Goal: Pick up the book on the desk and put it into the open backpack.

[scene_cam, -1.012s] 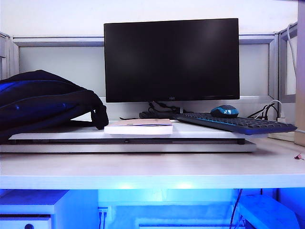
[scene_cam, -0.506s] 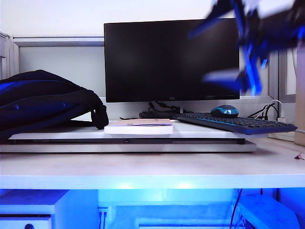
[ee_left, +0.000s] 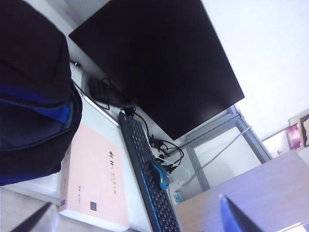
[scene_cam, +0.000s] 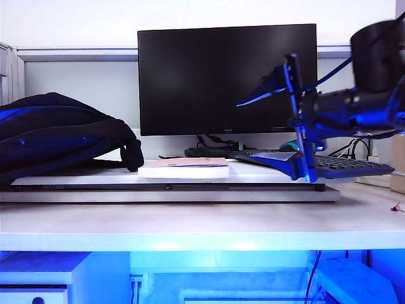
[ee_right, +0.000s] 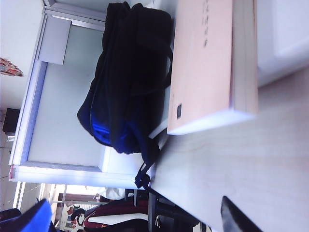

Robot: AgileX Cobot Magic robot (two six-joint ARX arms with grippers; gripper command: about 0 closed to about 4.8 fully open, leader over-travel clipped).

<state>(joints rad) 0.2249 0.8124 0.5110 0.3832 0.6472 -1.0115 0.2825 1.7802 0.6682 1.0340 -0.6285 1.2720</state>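
Item one: the book, thin, pale pinkish cover, white page edges. We find it lying flat on the raised white platform board, which rests on the desk, below the monitor. Its long axis runs front to back in the exterior view. The left wrist view shows its cover face up, one side just beside the backpack.

Item two: the backpack, black with blue panels, lying at nine o'clock of the book on the same board, its strap end touching or nearly touching the book's left side; we cannot tell which. We cannot see its opening from here.

Item three: the right gripper, at three o'clock of the book and raised above the keyboard. Its fingers stand spread wide and empty, pointing toward nine o'clock. From it the book lies at about eight o'clock, near but apart.

Item four: the left gripper, absent from the exterior view. Only its fingertips edge the left wrist view, parted and empty, above the book and backpack.

We judge the right gripper better placed for the reach, approaching across the book's long axis toward its right side.
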